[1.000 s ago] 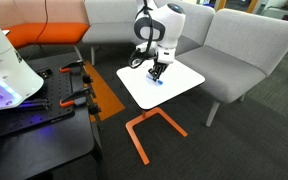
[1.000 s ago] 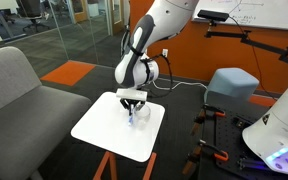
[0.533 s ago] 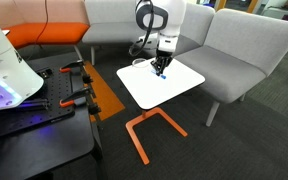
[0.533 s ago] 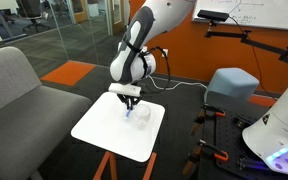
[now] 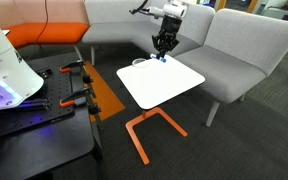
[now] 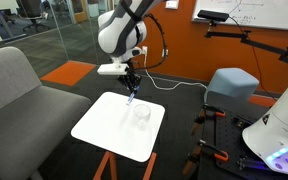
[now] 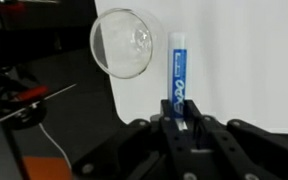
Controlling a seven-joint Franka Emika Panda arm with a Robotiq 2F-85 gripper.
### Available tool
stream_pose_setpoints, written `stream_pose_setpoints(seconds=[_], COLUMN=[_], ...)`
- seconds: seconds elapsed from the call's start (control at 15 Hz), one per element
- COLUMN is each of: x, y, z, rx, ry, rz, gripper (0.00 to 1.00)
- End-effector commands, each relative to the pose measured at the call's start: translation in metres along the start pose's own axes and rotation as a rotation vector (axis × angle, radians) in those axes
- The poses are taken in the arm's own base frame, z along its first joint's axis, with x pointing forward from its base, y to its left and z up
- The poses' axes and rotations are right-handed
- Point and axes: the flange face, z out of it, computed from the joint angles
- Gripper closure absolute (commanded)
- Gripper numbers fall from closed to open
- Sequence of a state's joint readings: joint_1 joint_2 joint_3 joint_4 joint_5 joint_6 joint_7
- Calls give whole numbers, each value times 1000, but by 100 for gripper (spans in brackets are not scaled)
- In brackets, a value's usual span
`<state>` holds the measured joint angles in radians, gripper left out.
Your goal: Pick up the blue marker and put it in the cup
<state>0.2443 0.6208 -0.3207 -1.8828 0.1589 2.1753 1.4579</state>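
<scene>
Lifted vs. 0.5 s ago, gripper now hangs well above the white table, its fingers clamped on the blue marker, which is held nearly level in the air. In wrist view the cup on the tabletop appears just beside the marker.
</scene>
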Motion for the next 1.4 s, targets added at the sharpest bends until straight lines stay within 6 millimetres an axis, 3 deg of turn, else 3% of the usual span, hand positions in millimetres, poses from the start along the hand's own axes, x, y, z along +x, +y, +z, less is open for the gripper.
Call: stream_pose_setpoints(seconds=[0.0,0.27,0.6,0.8,1.07,1.33], x=[-13,-34,-64,-76,-72,-75], y=[-2,-3,2,5,2,-6], z=[-40,-72,-84,-82,-65,-48], rx=[-107,-206,-305,-364,-432,-448], ry=[66,175,327,405,498,537], rz=[122,291,482,604,761,791], gripper=[95,95,95,95,95,95])
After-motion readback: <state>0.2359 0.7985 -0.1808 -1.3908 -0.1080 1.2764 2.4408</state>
